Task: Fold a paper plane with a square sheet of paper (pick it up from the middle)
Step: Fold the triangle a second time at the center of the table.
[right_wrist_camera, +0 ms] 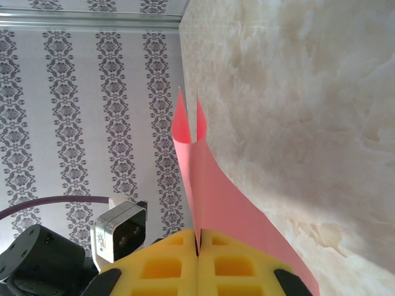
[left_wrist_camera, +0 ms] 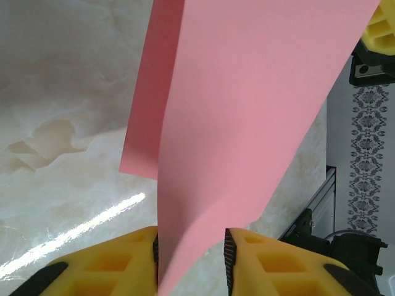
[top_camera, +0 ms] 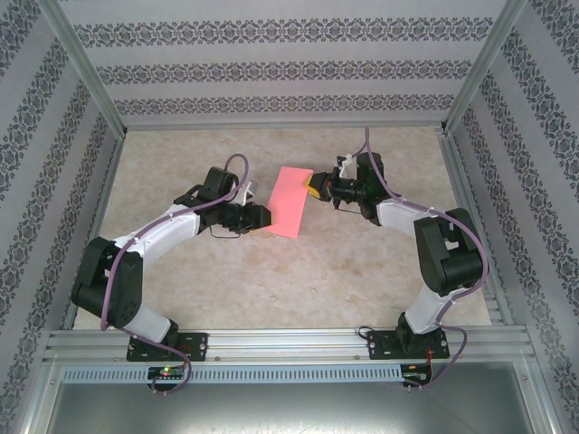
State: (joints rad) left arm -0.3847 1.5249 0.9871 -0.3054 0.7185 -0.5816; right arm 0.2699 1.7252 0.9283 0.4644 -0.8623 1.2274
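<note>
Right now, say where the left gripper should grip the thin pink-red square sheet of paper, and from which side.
Grip the free edge opposite the shut right gripper, coming in from the left arm's side. The pink-red square sheet of paper is bent and runs edge-on between the parted fingers of the left gripper, so closing there should pinch it flat.

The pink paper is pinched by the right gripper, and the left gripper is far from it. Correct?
The right gripper does pinch the pink paper, but the left gripper is not far: in the left wrist view the paper runs between its fingers.
</note>
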